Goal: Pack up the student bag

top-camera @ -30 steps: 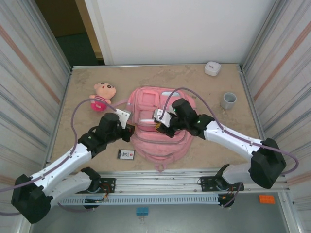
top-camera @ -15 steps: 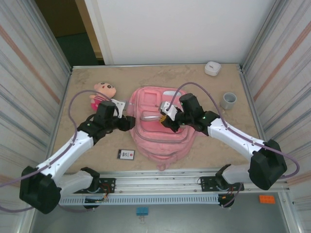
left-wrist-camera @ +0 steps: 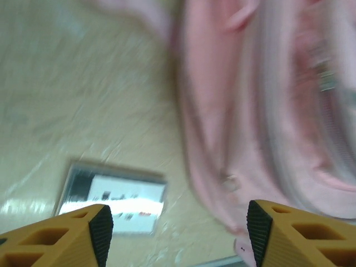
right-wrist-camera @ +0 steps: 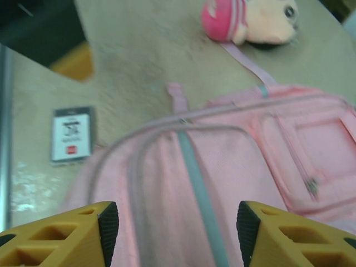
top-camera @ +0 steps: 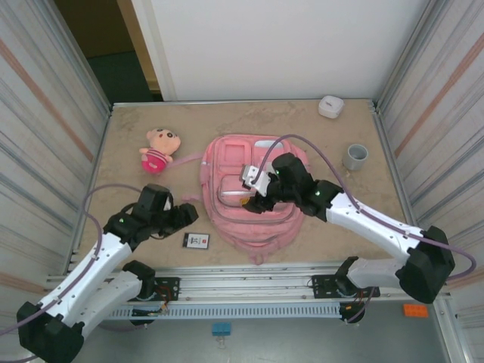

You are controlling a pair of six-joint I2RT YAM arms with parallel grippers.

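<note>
L arm bent low, L gripper (left-wrist-camera: 178, 233) spread wide, empty, beside large pink fabric backpack (top-camera: 246, 227); R arm reaches over it, R gripper (right-wrist-camera: 175, 225) likewise.

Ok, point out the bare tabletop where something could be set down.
Bare: the far strip beyond the big pink fabric backpack, between the pink-dressed plush doll and the small white case; also around the grey cup. Crowded: beside the flat card, by the left gripper.
</note>
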